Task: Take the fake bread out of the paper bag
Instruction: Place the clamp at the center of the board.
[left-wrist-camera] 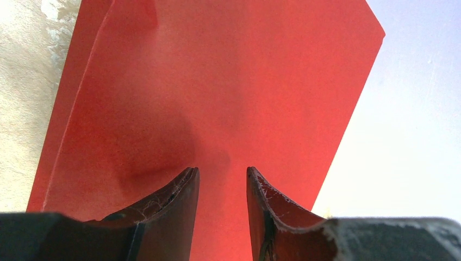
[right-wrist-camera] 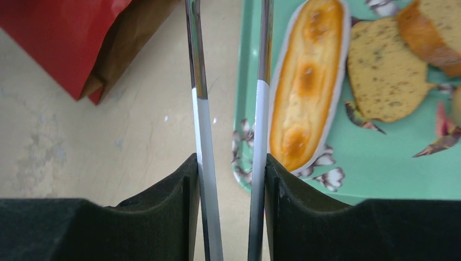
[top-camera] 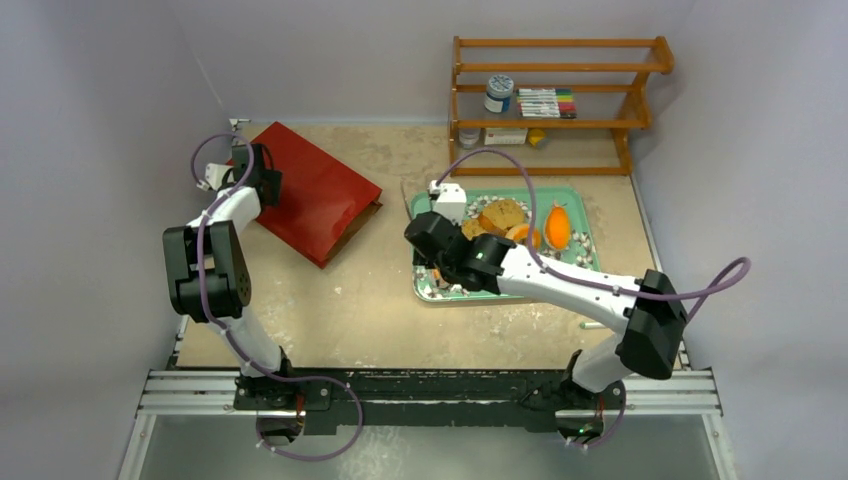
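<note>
**Red paper bag laid flat at the far left, fake bread gathered on a green tray to the right.**

A mottled beige worktop (top-camera: 380,300) is seen, with a wooden shelf (top-camera: 560,68) set at its far right. The glossy red paper bag (top-camera: 320,195) is laid flat and askew, its plain brown inside shown at the mouth, which is turned toward the tray. The left tool (left-wrist-camera: 222,171) is held over the bag's red face with its fingers apart and nothing between them. On the flower-patterned tray (right-wrist-camera: 380,168) the fake bread (top-camera: 505,215) is placed: a long glazed golden loaf (right-wrist-camera: 307,81), a speckled tan slice (right-wrist-camera: 386,76) and a smooth orange roll (top-camera: 557,228). Thin shiny metal tongs (right-wrist-camera: 202,109) are clamped in the right tool (right-wrist-camera: 231,157) at the tray's left edge.
</note>
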Available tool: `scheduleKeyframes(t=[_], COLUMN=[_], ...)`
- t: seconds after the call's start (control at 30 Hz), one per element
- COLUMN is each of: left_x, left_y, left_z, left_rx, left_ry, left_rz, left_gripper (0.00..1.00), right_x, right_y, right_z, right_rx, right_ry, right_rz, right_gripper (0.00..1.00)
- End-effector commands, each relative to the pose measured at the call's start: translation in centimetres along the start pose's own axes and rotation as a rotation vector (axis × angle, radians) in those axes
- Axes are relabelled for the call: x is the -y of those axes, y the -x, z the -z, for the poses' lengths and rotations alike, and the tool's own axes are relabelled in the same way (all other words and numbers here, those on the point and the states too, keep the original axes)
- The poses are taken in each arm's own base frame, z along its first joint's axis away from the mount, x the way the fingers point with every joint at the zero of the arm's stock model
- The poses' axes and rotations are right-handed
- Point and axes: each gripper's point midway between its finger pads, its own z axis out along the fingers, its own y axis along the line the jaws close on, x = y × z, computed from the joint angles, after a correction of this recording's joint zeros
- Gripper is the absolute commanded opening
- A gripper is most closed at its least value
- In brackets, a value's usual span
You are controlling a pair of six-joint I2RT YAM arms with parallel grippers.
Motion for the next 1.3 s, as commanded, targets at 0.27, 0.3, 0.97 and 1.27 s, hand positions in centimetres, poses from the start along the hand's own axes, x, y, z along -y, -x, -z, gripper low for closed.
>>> scheduleKeyframes(t=[0.27, 0.3, 0.97, 1.27], left_x=[3.3, 3.4, 3.5, 3.3], left_y=[2.0, 2.1, 2.8, 2.7], left_z=[2.4, 2.5, 4.6, 4.9], left_rx=[0.055, 0.057, 0.067, 0.064], left_ry=[-0.094, -0.097, -0.114, -0.119], left_rz=[0.000, 0.000, -0.040, -0.046], left_gripper=[0.37, 0.37, 0.37, 0.37], right_x=[-8.1, -8.3, -11.1, -11.9], right_y=[-6.2, -6.6, -9.2, -8.7], right_z=[1.2, 1.2, -0.9, -1.6], right_rx=[-0.105, -0.110, -0.142, -0.116], right_ry=[0.231, 0.235, 0.285, 0.279], right_rz=[0.163, 0.172, 0.230, 0.235], right_gripper=[0.38, 0.38, 0.38, 0.38])
